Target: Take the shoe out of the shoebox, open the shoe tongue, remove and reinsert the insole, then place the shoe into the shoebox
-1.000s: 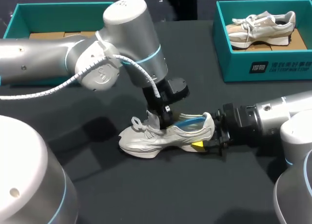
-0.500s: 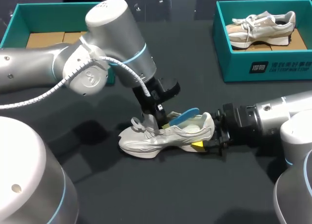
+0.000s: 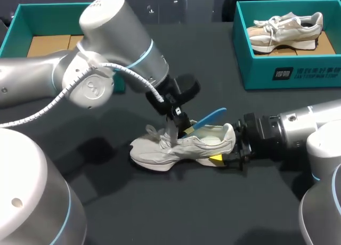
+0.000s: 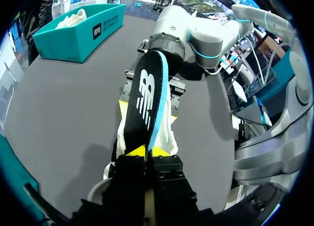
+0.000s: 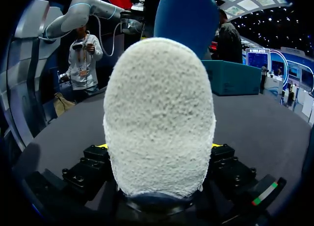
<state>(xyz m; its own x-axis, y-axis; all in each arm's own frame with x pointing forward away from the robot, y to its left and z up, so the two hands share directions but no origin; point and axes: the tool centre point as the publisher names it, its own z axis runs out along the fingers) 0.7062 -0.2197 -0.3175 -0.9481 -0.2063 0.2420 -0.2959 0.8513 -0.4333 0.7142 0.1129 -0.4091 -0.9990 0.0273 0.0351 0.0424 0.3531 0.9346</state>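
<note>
The shoe (image 3: 176, 149) stands on its sole in the middle of the bench (image 3: 160, 207), toe to our left, well apart from the left box (image 3: 16, 21) and the right box (image 3: 261, 69). Our right pincer (image 3: 219, 158) is closed on its heel from two sides. Our left pincer (image 4: 147, 152) is closed tight on one end of the blue insole (image 4: 144, 98), which slants upward just above the shoe's opening. A second shoe (image 3: 285, 29) lies in the right box
</note>
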